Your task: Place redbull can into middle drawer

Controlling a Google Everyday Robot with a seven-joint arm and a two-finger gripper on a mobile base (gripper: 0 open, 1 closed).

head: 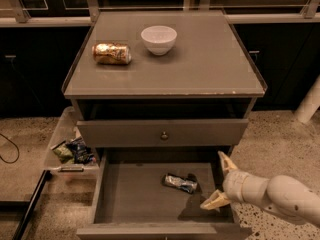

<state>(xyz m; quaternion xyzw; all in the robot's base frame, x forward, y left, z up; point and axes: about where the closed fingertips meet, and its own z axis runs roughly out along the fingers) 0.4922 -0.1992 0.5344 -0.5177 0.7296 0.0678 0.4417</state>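
Silver redbull can (180, 183) lies loose in middle drawer (134, 194); end effector (221, 182) just beside, spread wide, empty; placement looks done.

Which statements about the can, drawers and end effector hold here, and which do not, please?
1. The redbull can lies inside the open middle drawer. True.
2. The gold-brown can lies left of the white bowl on the cabinet top. True.
3. The end effector is shut on the redbull can. False: it is open, right of the can, not touching it.
4. The white bowl sits in the middle drawer. False: it stands on the cabinet top.
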